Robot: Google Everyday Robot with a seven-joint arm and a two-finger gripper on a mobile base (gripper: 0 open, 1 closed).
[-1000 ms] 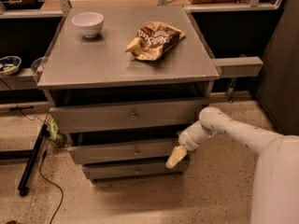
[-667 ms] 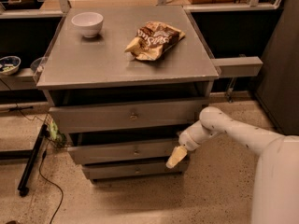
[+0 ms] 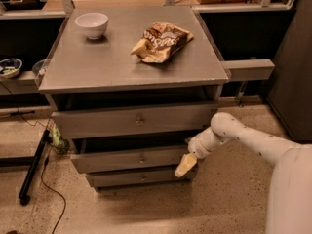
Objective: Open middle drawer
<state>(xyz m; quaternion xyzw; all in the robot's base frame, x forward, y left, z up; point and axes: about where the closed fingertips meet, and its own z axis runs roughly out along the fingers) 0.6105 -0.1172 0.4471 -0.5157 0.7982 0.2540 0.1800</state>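
Note:
The grey cabinet has three flat-fronted drawers. The middle drawer has a small round knob at its centre and its front stands a little forward of the bottom drawer. The top drawer stands out furthest. My gripper, with yellowish fingers, hangs at the right end of the middle drawer's front, close to its corner, well right of the knob. The white arm reaches in from the lower right.
On the cabinet top are a white bowl at the back left and a crumpled chip bag at the right. A black stand leg and cable lie on the floor at the left. A shelf juts out at the right.

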